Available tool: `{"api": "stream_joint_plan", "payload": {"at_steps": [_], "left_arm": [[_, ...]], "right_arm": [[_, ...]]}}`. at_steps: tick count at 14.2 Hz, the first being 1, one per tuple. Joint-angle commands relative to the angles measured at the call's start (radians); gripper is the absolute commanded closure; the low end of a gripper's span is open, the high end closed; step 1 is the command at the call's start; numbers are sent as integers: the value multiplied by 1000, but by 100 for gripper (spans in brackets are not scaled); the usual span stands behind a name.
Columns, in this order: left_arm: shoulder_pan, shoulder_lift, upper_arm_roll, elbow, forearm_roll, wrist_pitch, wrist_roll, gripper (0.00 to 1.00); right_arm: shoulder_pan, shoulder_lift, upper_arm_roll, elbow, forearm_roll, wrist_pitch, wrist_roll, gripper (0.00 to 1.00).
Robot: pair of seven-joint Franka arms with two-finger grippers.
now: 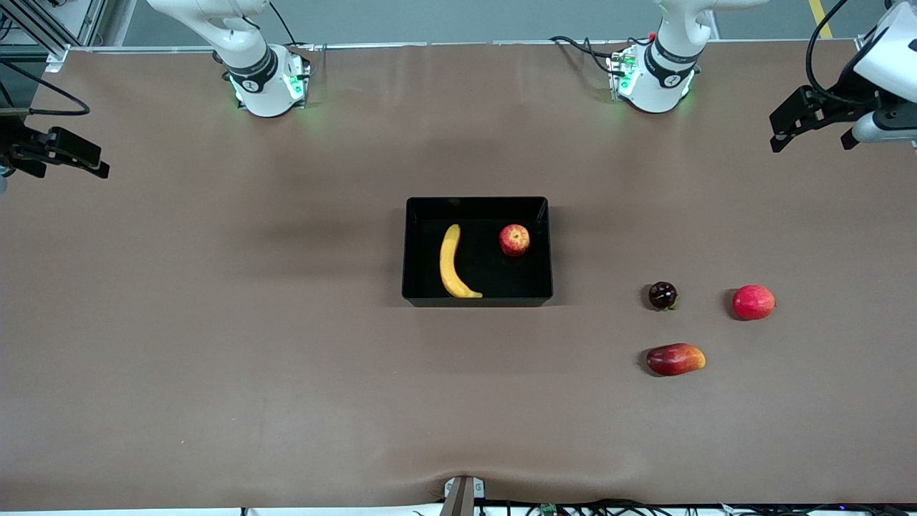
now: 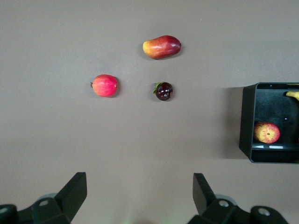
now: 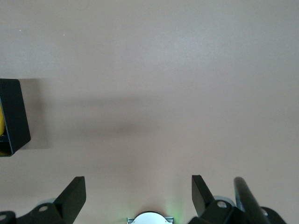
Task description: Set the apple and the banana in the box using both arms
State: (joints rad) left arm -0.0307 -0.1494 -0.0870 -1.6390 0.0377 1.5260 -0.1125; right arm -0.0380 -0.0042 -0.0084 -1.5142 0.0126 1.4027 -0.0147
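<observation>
The black box point(image 1: 476, 203) stands at the middle of the table. The yellow banana point(image 1: 451, 264) and the small red apple point(image 1: 514, 240) lie inside it, apart from each other. My left gripper point(image 1: 813, 140) is open and empty, up over the left arm's end of the table. My right gripper point(image 1: 64, 168) is open and empty, up over the right arm's end. The left wrist view shows the open left gripper point(image 2: 140, 191), the box's wall point(image 2: 246, 116), the apple point(image 2: 266, 132) and the banana's tip point(image 2: 293, 94). The right wrist view shows the open right gripper point(image 3: 138, 193), a box corner point(image 3: 11, 116) and a sliver of banana point(image 3: 2, 123).
Three other fruits lie toward the left arm's end, nearer the front camera than the box's middle: a dark round fruit point(image 1: 663, 295), a pinkish-red round fruit point(image 1: 754, 302) and an elongated red-yellow fruit point(image 1: 675, 359). The arms' bases point(image 1: 269, 86) stand along the table's edge.
</observation>
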Motion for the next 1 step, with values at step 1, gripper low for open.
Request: {"api": "stream_joint_plan", "payload": {"at_steps": [1], "left_arm": [[-8, 2, 10, 1, -21, 6, 21, 0]], "right_arm": [[-20, -11, 13, -6, -2, -4, -11, 0]]}}
